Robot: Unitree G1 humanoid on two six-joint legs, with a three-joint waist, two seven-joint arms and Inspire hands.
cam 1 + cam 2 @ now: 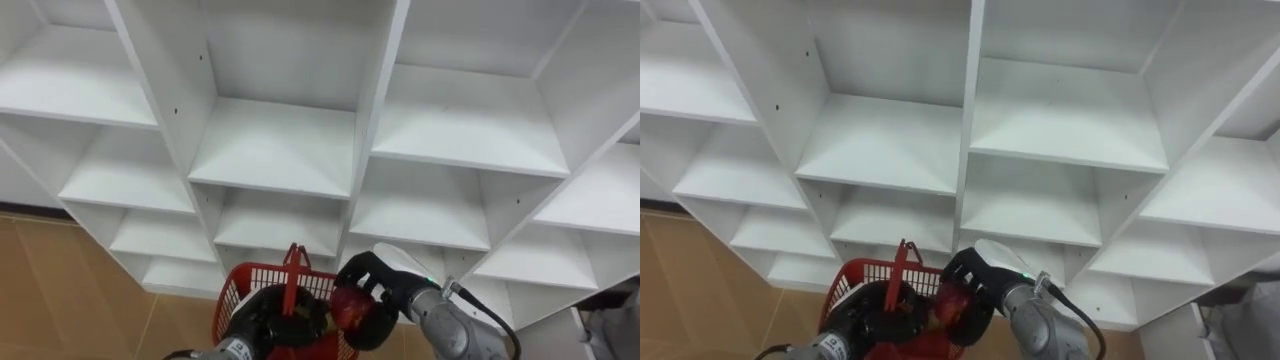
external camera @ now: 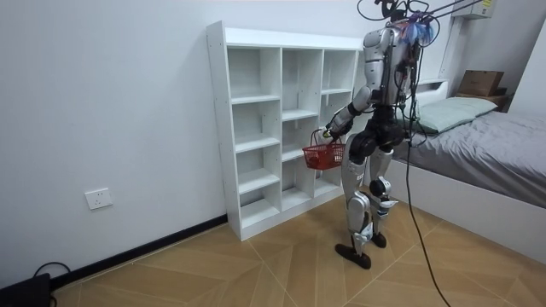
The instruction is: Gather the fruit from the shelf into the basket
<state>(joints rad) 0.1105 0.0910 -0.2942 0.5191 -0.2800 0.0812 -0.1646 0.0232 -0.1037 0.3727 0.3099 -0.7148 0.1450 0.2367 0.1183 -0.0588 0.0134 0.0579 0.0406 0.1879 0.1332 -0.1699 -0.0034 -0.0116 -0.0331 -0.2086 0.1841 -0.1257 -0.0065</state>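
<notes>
**Fig.** The robot stands facing a white open-fronted shelf unit (image 2: 256, 128), with a grey-covered bed (image 2: 495, 145) behind it. The left robot hand (image 1: 268, 318) has its fingers curled round the upright handle of a red plastic mesh basket (image 1: 238, 296), which it holds just in front of the shelves. The right robot hand (image 1: 378, 298) is closed round a round red fruit (image 1: 349, 308). The fruit sits at the basket's rim on the robot's right side. It cannot be told whether the fruit is wholly over the opening.

**Risks (judged).**
- If the right robot hand lets go while the fruit is over the rim rather than the opening, the fruit may strike the edge, drop to the wood-patterned floor (image 2: 256, 264) and roll away.
- The basket hangs from a single handle, so a nudge from the right robot hand could swing or tip it.
- The two hands are close together and could foul each other or the handle.

**Counts.**
- One shelf unit with four columns of compartments, every compartment in view bare.
- One basket.
- Two fruits in sight. The hands largely hide the basket's interior, so more fruit there cannot be ruled out.
- Two robot hands, both occupied.
</notes>
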